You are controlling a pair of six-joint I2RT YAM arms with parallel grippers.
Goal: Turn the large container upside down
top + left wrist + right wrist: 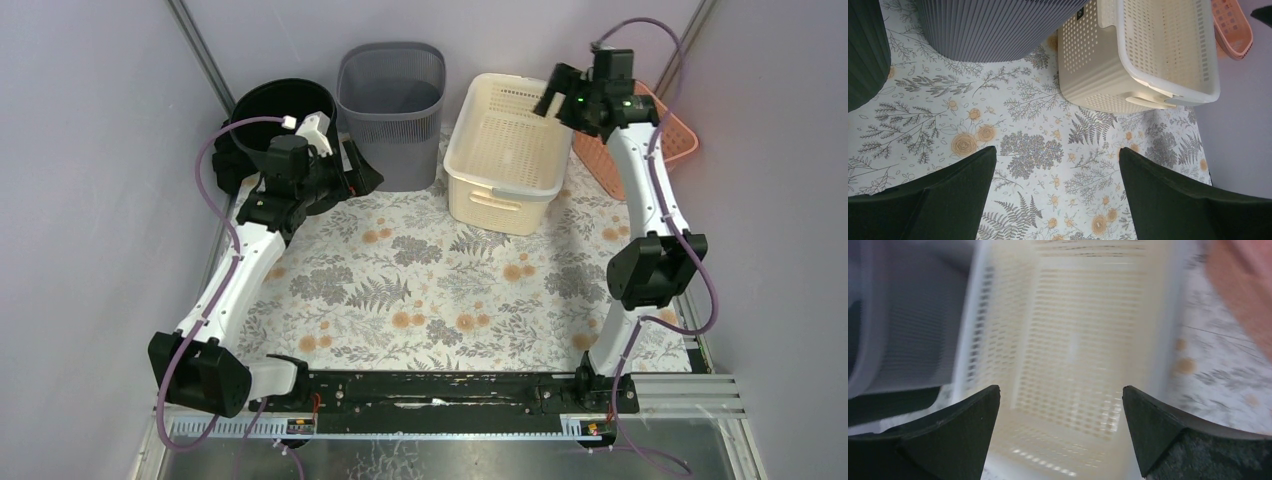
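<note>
The large container is a cream perforated basket (505,160) standing upright, mouth up, at the back middle of the flowered table. The left wrist view shows the basket (1148,50) at upper right, and in the blurred right wrist view the basket (1083,340) fills the middle. My right gripper (553,95) hovers over the basket's right rim, open (1060,400) with only the inside of the basket between its fingers. My left gripper (360,170) hangs open (1058,165) over the cloth at the back left, apart from the basket and holding nothing.
A grey ribbed bin (390,100) stands just left of the basket. A black bucket (280,105) sits in the back left corner behind the left arm. A pink basket (670,140) leans at the back right. Walls close in on three sides.
</note>
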